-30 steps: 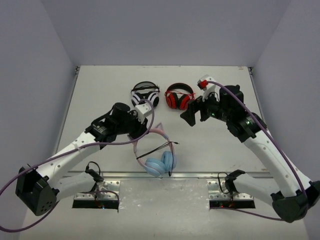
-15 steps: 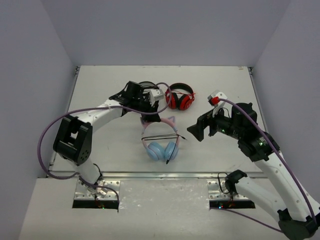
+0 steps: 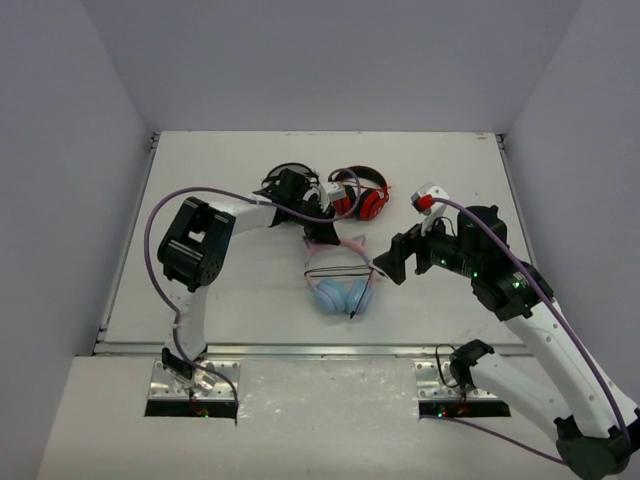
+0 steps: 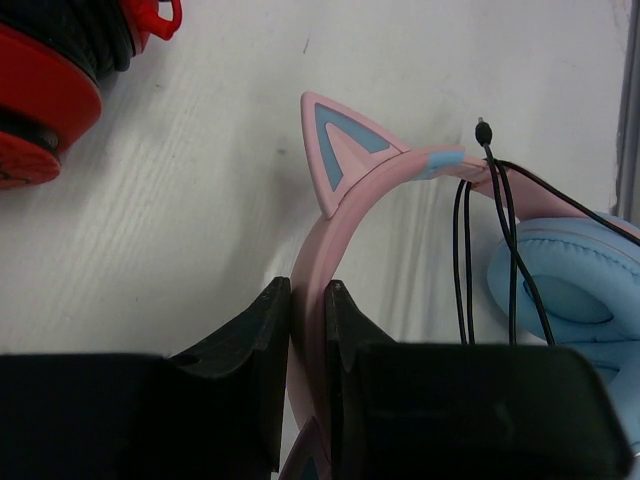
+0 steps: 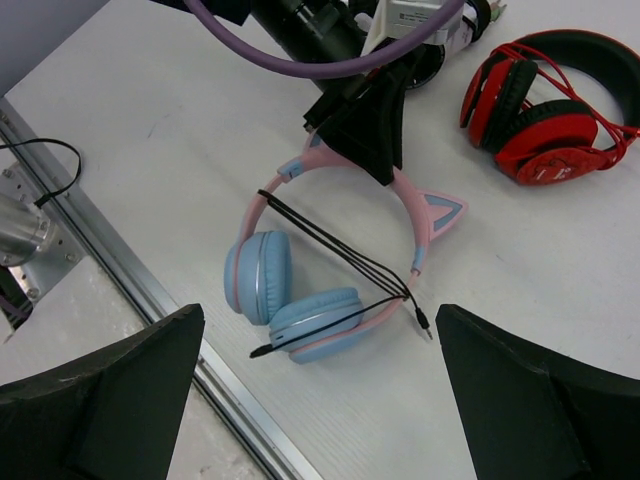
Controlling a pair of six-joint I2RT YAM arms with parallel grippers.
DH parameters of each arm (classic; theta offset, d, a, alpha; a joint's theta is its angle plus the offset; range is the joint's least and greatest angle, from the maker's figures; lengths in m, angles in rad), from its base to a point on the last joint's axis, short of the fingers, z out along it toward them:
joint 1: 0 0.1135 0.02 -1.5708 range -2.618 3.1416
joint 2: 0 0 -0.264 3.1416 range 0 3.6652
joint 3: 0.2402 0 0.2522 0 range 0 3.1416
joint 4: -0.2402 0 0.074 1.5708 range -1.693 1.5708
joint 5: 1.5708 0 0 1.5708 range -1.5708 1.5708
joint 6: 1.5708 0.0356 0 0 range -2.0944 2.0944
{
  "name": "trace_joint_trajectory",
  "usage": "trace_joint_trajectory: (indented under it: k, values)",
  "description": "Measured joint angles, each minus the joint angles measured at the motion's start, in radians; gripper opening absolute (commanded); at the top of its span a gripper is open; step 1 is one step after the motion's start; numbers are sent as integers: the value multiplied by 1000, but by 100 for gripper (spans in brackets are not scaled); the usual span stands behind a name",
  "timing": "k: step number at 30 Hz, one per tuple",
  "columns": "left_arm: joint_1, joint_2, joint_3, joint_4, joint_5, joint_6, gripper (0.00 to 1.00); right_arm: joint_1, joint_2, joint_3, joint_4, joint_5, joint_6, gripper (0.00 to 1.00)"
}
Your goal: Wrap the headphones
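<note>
The headphones [image 3: 340, 285] have a pink cat-ear headband and light blue ear cups, and lie on the table near the front middle. Their thin black cable [image 5: 345, 255] is strung across the headband arms, and a plug end [image 5: 424, 323] sticks out at the side. My left gripper [image 3: 321, 232] is shut on the top of the pink headband [image 4: 345, 195], between the two cat ears. My right gripper [image 3: 386, 262] is wide open and empty. It hovers just right of and above the headphones [image 5: 262, 275], apart from them.
Red-and-black headphones [image 3: 360, 195] lie behind, also in the left wrist view [image 4: 40, 90] and the right wrist view [image 5: 545, 110]. White-and-black headphones [image 3: 284, 180] are mostly hidden by my left arm. The table's metal front edge [image 5: 130, 270] runs close to the ear cups.
My left arm has swung right and carried the pink headphones right and slightly back. My right gripper has moved only a little and stayed open.
</note>
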Motion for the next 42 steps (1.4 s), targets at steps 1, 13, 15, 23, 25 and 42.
trace_joint_trajectory:
  k: [1,13,15,23,25,42]
  values:
    - [-5,15,8,22,-6,-14,1,0,3,-2,0,0,0,99]
    - [-69,190,174,144,19,-101,9,0,1,-19,-5,0,3,99]
    - [-77,217,201,145,31,-103,10,0,1,-21,-5,0,3,99]
    - [-107,237,209,134,50,-117,23,0,1,-30,0,0,3,99]
    - [-109,236,209,120,58,-126,29,0,1,-31,0,0,3,99]
    - [-112,16,81,178,2,-284,100,0,3,-36,1,0,3,99]
